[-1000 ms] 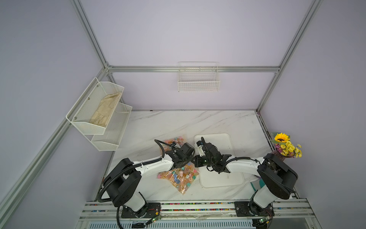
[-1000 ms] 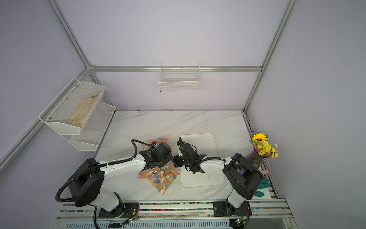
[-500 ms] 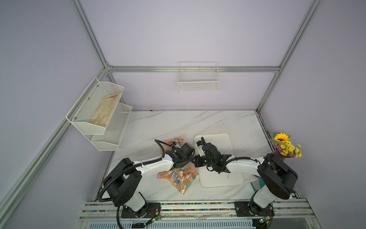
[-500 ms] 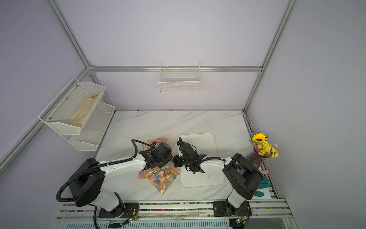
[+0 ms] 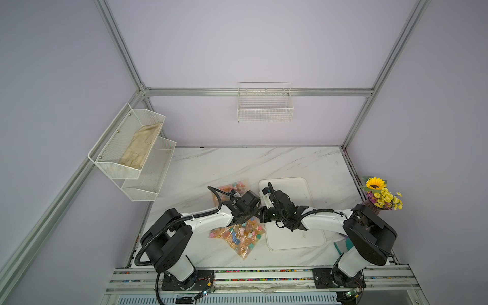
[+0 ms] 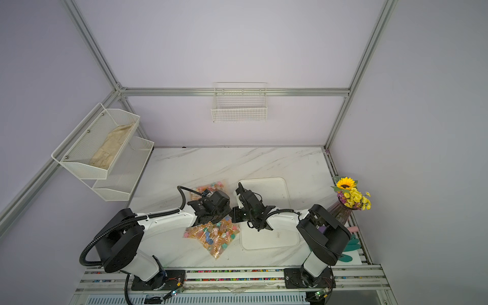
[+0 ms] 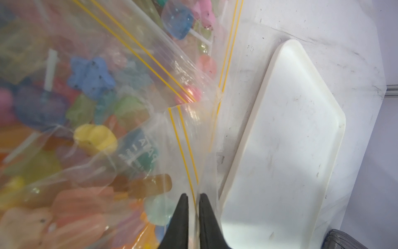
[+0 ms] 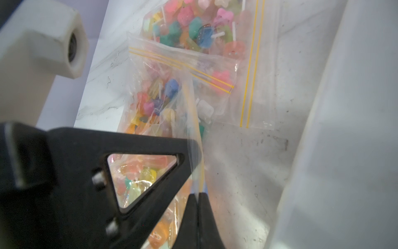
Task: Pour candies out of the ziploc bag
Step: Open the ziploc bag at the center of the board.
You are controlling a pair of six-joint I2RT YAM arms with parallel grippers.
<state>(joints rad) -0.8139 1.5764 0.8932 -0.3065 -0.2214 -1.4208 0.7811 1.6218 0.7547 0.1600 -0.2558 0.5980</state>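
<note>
**Both grippers at the bag mouth, candies inside**

Going left to right, in both top views:

A white wire shelf hangs on the left wall, with a beige cloth lying in its upper tier. A wire basket hangs on the back wall.

On the marble table, the left arm reaches in toward the middle. The ziploc bag lies in front of the two wrists, with one corner pointing at the front rail and its right side just beside the tray. The candies are packed inside it: blue, yellow, green, pink and orange shapes on pale sticks. A second bag of the same stuff lies flat behind the left wrist, further back on the table.

The left wrist view shows the left gripper pretty clearly. Its black fingers are nearly together, with the clear lip of the ziploc bag lying between them, not yet pinched, right along the yellow zip stripes.

It's a different deal in the right wrist view. The right gripper has its fingers pressed tight together, and the bag's film and yellow stripe run straight into the pinch. The left gripper's finger sits close beside it in that shot, so the two are at nearly the same spot on the mouth.

The white tray lies just right of the bag, under the right arm. Far right, past the table edge, there's a sunflower bouquet in a vase.
</note>
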